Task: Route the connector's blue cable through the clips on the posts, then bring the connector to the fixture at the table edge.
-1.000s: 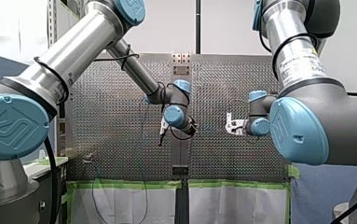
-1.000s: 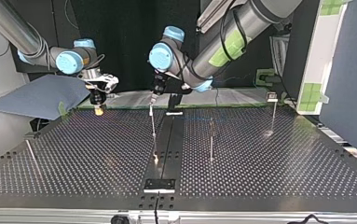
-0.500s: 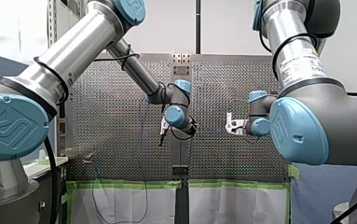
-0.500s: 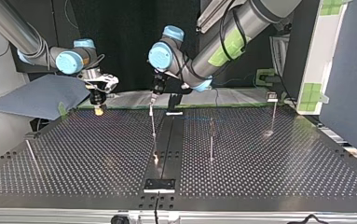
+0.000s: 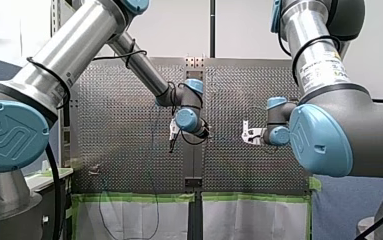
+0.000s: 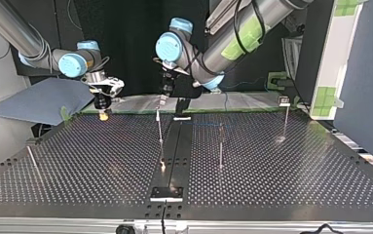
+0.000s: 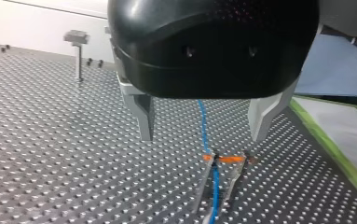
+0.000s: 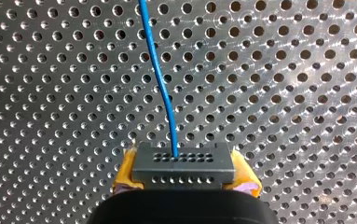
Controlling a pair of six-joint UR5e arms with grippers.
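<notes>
In the right wrist view my right gripper (image 8: 184,179) is shut on the grey connector (image 8: 183,167), its yellow pads (image 8: 126,175) pressing both sides. The blue cable (image 8: 161,79) leaves the connector and runs ahead over the perforated table. In the left wrist view my left gripper (image 7: 202,137) hangs open above a post with an orange clip (image 7: 226,158). The blue cable (image 7: 203,119) passes between the fingers without touching them and sits in that clip. In the top view my right gripper (image 6: 103,111) is at the back left and my left gripper (image 6: 161,101) stands over the middle post (image 6: 159,127).
More thin posts stand on the table (image 6: 281,165): one right of the middle (image 6: 220,146), one at the far right (image 6: 285,117), one leaning at the left (image 6: 31,160). A small fixture plate (image 6: 166,193) lies at the near edge. A blue cloth (image 6: 43,100) lies at the back left.
My left arm has lifted its gripper a little, up and away from the clip post. My right arm has not moved and still holds the connector.
</notes>
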